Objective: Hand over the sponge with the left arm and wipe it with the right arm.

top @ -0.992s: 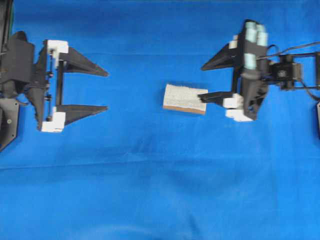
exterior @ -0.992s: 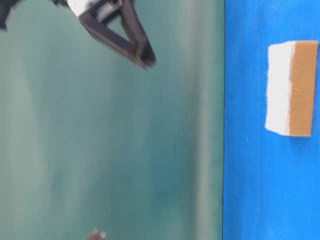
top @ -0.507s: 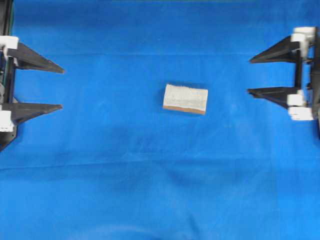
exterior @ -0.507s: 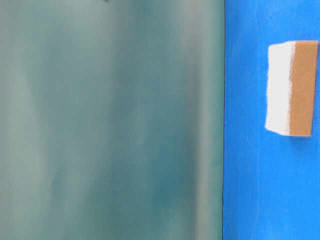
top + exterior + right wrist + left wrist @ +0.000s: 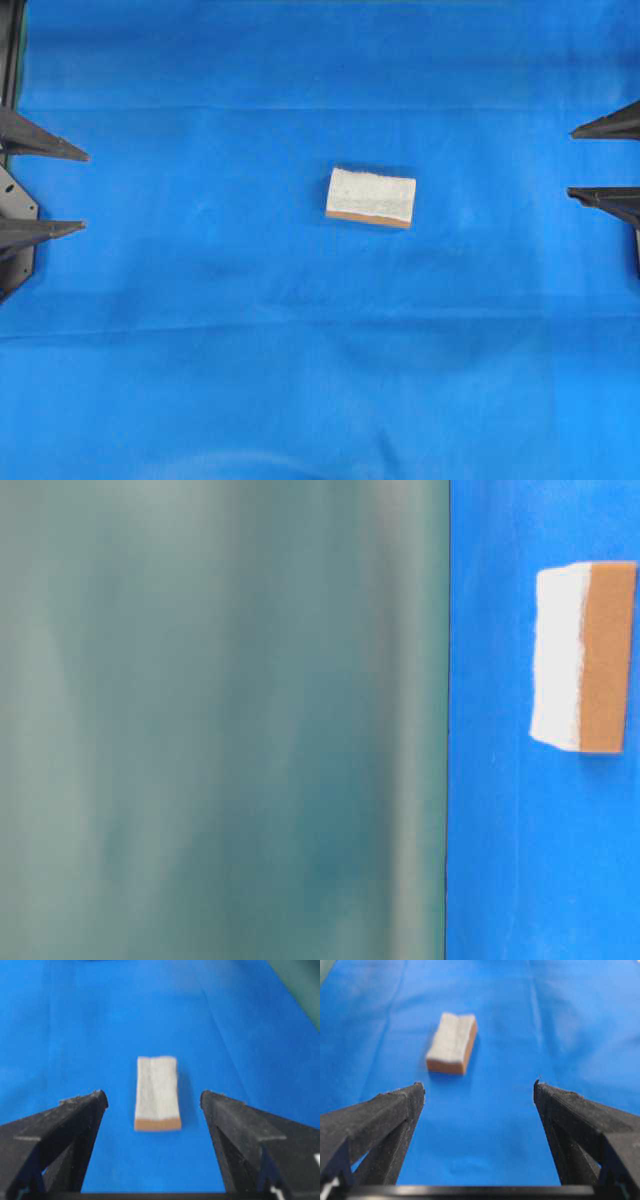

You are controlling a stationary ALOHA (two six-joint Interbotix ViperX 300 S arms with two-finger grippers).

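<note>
The sponge (image 5: 371, 197) lies flat in the middle of the blue cloth, whitish rough layer up and a thin orange-brown layer beneath; it also shows as sponge (image 5: 582, 658), sponge (image 5: 452, 1043) and sponge (image 5: 157, 1100). At the left edge, only the two black fingers of my left gripper (image 5: 84, 192) show, spread wide and empty, far from the sponge. My right gripper (image 5: 571, 163) is at the right edge, likewise open and empty, pointing at the sponge. The left gripper (image 5: 478, 1085) and right gripper (image 5: 153, 1094) each frame bare cloth between their tips.
A blue cloth (image 5: 320, 380) covers the whole table, with faint creases. A blurred green backdrop (image 5: 220, 720) fills most of the table-level view, which is turned on its side. A black arm base part (image 5: 14, 200) sits at the left edge.
Both arms have pulled back outward to the table's sides. The right gripper's finger, which was high above the sponge's right end a second ago, is now well clear. The sponge has not moved.
</note>
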